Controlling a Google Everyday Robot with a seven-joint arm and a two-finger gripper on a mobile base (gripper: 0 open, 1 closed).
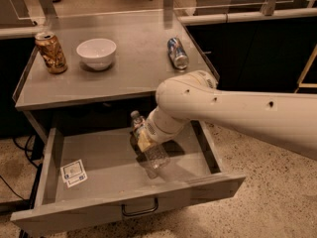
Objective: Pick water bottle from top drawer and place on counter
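Note:
The water bottle [154, 158], clear and ribbed with a white cap, hangs tilted over the open top drawer [99, 165], cap end up and toward the back. My gripper [142, 139] reaches down from the big white arm and is shut on the bottle's upper part near the label band. The bottle's base points toward the drawer's front right, above the drawer floor. The counter [133, 71] lies just behind and above the drawer.
On the counter stand a brown-gold can [51, 52] at the left and a white bowl [96, 52]; a blue-and-silver can [177, 52] lies on its side at the right. A white card [73, 172] lies in the drawer's left part. Dark wire handle [140, 209] on its front.

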